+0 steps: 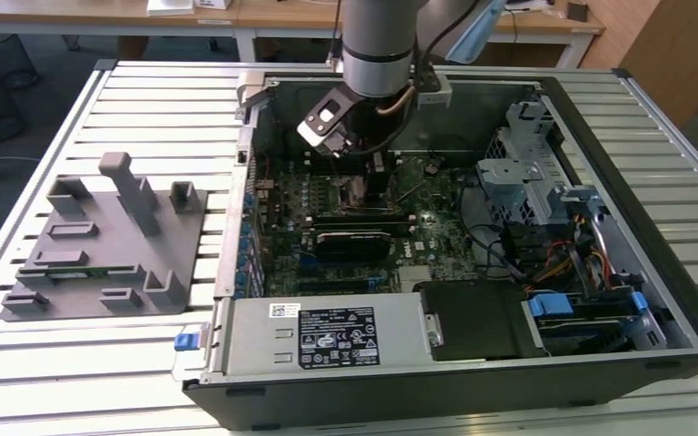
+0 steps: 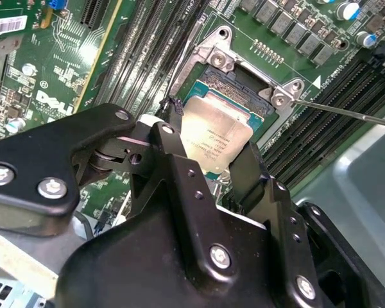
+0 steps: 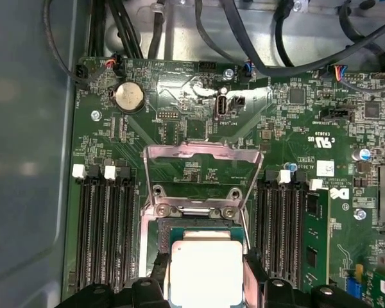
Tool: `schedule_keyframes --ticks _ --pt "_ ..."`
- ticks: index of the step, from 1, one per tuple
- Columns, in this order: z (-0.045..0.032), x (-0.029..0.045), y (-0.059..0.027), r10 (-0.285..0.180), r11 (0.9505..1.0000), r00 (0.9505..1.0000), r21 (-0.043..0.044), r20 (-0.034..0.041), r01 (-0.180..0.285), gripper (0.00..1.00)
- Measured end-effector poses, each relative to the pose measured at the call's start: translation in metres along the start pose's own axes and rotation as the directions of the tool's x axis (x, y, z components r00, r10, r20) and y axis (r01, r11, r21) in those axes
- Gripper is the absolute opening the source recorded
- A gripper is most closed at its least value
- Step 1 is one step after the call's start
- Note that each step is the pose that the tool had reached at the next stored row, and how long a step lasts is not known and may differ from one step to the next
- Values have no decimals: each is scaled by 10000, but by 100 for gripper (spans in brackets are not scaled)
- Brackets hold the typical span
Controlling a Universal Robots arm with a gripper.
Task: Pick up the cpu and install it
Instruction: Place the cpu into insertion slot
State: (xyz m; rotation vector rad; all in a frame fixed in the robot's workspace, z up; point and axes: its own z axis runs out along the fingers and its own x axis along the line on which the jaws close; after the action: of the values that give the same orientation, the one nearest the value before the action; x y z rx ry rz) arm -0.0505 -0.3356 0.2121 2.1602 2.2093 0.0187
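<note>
The cpu (image 2: 217,131) is a small square chip with a silver-grey top. It sits level between the black fingers (image 2: 169,149) of my gripper (image 2: 208,153), directly over the open socket (image 2: 234,82) on the green motherboard. In the first wrist view the cpu (image 3: 205,266) covers the socket opening, with the gripper (image 3: 205,282) shut on two opposite edges. I cannot tell whether the chip rests in the socket or hangs just above it. In the exterior view the gripper (image 1: 371,168) reaches down inside the open computer case (image 1: 640,182).
The socket's metal load plate (image 3: 202,168) stands flipped open, and its thin lever (image 2: 346,110) sticks out sideways. Memory slots (image 3: 106,237) flank the socket. A grey plastic tray (image 1: 94,245) holding a green memory stick (image 1: 83,270) lies at the exterior view's left. Power supply (image 1: 324,336) and cables (image 1: 543,259) fill the case.
</note>
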Motion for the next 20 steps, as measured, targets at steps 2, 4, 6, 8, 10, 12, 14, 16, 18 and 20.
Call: schedule_keyframes --ticks 2,4,6,8,10,12,14,16,18,20 --pt "17 1 -1 1 10000 10000 0 -13 -1 54" --pt "29 5 -3 2 10000 10000 0 -23 -2 54" --pt "39 16 -6 1 10000 10000 1 -23 -1 54" --pt "49 29 -13 6 10000 10000 0 -24 -6 54" --pt "61 40 -18 24 10000 10000 1 -22 -24 54" --pt "75 48 -19 46 10000 10000 2 -22 -46 54" --pt "90 59 -19 82 10000 10000 3 -20 -82 54" --pt "106 71 -20 119 9999 9999 3 -19 -119 54" --pt "123 79 -21 179 9998 9998 5 -15 -179 54" --pt "140 83 -24 226 9997 9997 7 -15 -226 54"
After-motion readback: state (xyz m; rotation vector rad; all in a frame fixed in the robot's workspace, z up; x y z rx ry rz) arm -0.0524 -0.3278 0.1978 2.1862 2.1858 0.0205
